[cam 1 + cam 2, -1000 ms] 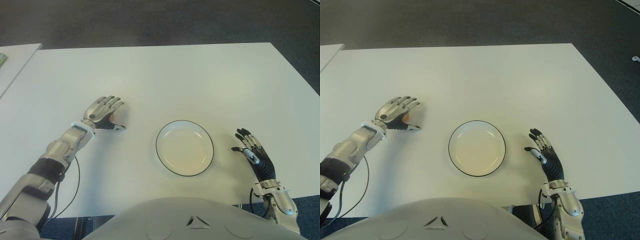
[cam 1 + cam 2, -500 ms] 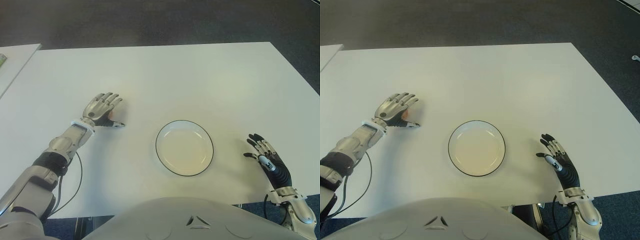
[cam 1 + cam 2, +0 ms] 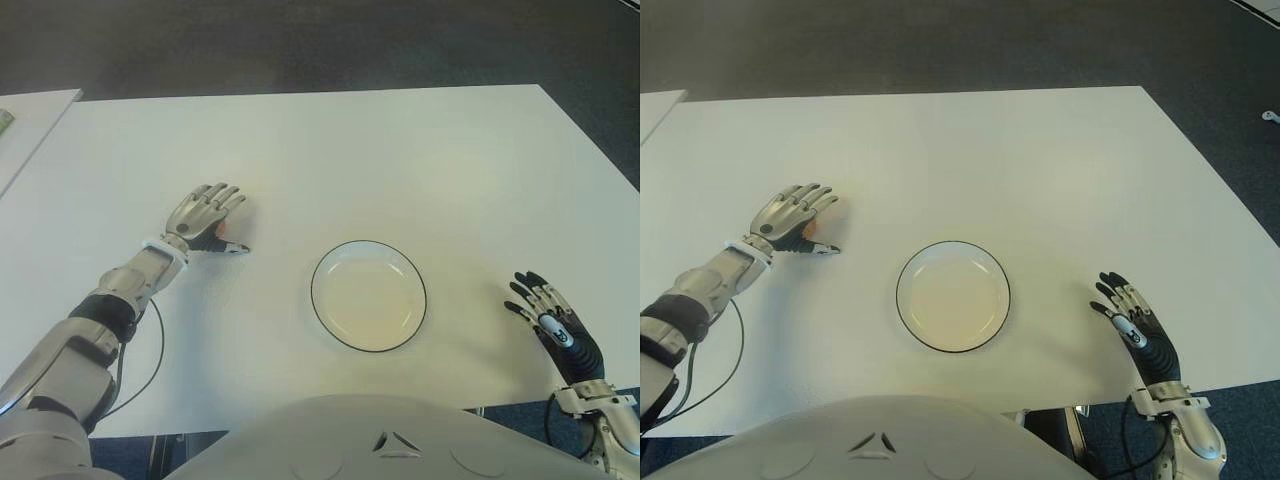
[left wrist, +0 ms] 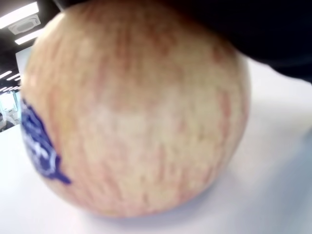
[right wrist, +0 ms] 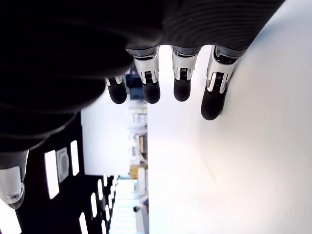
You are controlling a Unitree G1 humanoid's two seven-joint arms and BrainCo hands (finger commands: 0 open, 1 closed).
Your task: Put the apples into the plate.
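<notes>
One apple [image 4: 131,112], pale yellow with red streaks and a blue sticker on its skin, sits on the white table [image 3: 400,150] under the robot's left hand [image 3: 203,221], well to the left of the plate [image 3: 369,295]. From the head camera only a sliver of the fruit's orange-red skin shows beneath the palm, between the fingers and the thumb, which points toward the plate. The left hand's fingers arch over the apple, extended rather than wrapped tight; the left wrist camera shows the fruit filling its field and resting on the tabletop, so the hand covers it without a closed grasp. The silver forearm reaches in from the near left corner, a black cable [image 3: 140,370] looping on the table beside it

The plate, round and white with a thin dark rim, lies near the table's front edge in the middle and holds nothing. The right hand [image 3: 555,328] shows to the right of the plate, well apart from it, at the table's near right corner. Its dark fingers [image 5: 181,73] are spread and straight, holding nothing, as its own wrist camera confirms; whether it touches the tabletop cannot be told

Part of a second white table [image 3: 30,120] shows at the far left, beside the main one, over dark carpet [image 3: 300,40]
</notes>
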